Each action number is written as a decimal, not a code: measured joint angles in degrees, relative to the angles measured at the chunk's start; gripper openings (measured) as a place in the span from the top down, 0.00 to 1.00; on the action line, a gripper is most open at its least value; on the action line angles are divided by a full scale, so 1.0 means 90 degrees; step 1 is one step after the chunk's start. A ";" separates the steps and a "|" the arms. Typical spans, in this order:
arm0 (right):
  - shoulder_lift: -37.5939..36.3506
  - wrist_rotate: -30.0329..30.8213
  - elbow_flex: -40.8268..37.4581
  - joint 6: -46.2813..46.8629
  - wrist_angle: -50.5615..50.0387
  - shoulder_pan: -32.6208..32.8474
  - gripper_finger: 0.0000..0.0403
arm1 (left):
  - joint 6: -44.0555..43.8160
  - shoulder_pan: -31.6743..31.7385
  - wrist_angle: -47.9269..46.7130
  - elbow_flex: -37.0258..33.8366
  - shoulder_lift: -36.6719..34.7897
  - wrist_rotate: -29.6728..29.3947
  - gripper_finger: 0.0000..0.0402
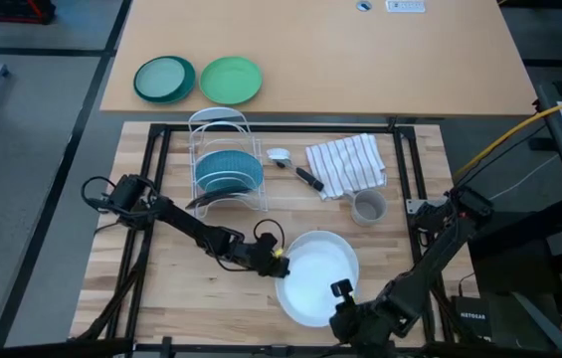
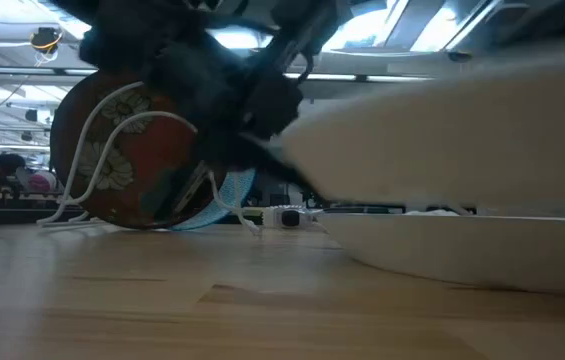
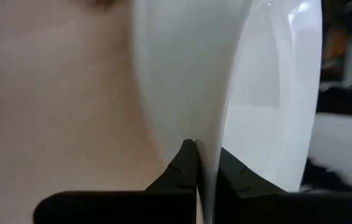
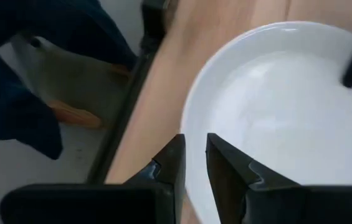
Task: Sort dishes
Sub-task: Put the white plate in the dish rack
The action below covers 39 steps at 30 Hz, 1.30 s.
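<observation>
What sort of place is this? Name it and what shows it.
Probably a robotics lab or workshop set up as a mock kitchen: a wire dish rack on a butcher-block table, loose cables alongside, and rows of ceiling lights over an open room behind.

The counter (image 1: 161, 268) is pale wood with a soft, smooth look. The white plate (image 1: 318, 278) is smooth and shiny. The rack (image 1: 223, 134) is thin white wire. The blue plate (image 1: 229, 171) has ridges. The red plate (image 2: 132, 160) looks glossy. The towel (image 1: 347, 163) is striped cloth. Both hands (image 3: 202, 168) (image 4: 194, 163) are dark, matt plastic.
</observation>
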 joint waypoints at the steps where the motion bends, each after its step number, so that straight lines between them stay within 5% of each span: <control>1: -0.0035 -0.0021 0.0001 -0.0002 0.0003 0.0004 0.83 | 0.0087 -0.0007 -0.0048 -0.0012 0.0014 -0.0014 1.00; 15: -0.0575 -0.0114 -0.0001 -0.0141 -0.0508 -0.0017 0.83 | 0.1370 0.0050 0.0797 0.0006 -0.0457 -0.0100 1.00; 21: -0.1546 0.0759 -0.0004 -0.0605 -0.0538 -0.0015 0.83 | 0.2601 0.0069 0.0398 0.0005 -0.1283 -0.0509 1.00; 30: -0.2981 0.2301 -0.0001 -0.2082 -0.0057 -0.0017 0.83 | 0.4257 0.0215 -0.1537 0.0014 -0.2972 -0.1630 1.00; 39: -0.3759 0.3618 0.0001 -0.3210 0.0134 -0.0022 0.83 | 0.6260 0.0889 -0.2195 0.0014 -0.4735 -0.2833 1.00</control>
